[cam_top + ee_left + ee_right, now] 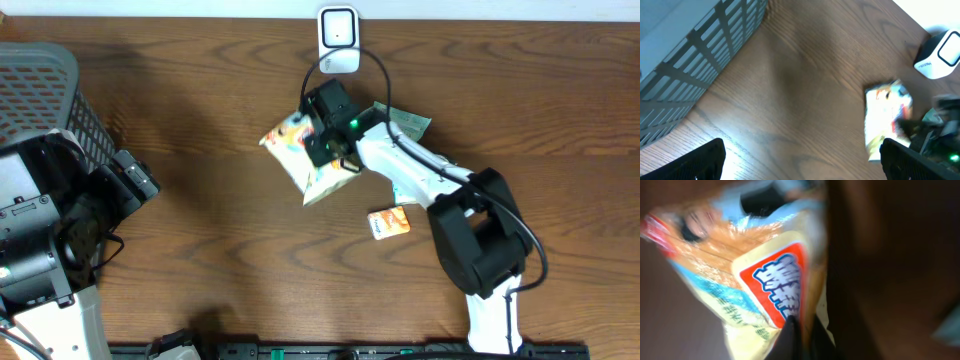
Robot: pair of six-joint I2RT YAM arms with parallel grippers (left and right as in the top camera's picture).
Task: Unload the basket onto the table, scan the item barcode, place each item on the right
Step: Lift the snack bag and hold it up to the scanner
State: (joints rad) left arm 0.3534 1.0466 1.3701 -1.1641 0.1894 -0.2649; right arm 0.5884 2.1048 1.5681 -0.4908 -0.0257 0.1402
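Note:
A yellow and orange snack bag lies tilted in the middle of the table, just below the white barcode scanner at the far edge. My right gripper is shut on the bag's right edge. In the right wrist view the bag fills much of the left half of the frame and the gripper pinches its edge between both dark fingers. My left gripper is open over bare wood at the left with nothing between its fingers. Its view shows the bag and the scanner to the right. No barcode is visible.
A grey slatted basket stands at the far left, and it shows as the basket in the left wrist view. A small orange packet lies right of centre. A green packet lies under the right arm.

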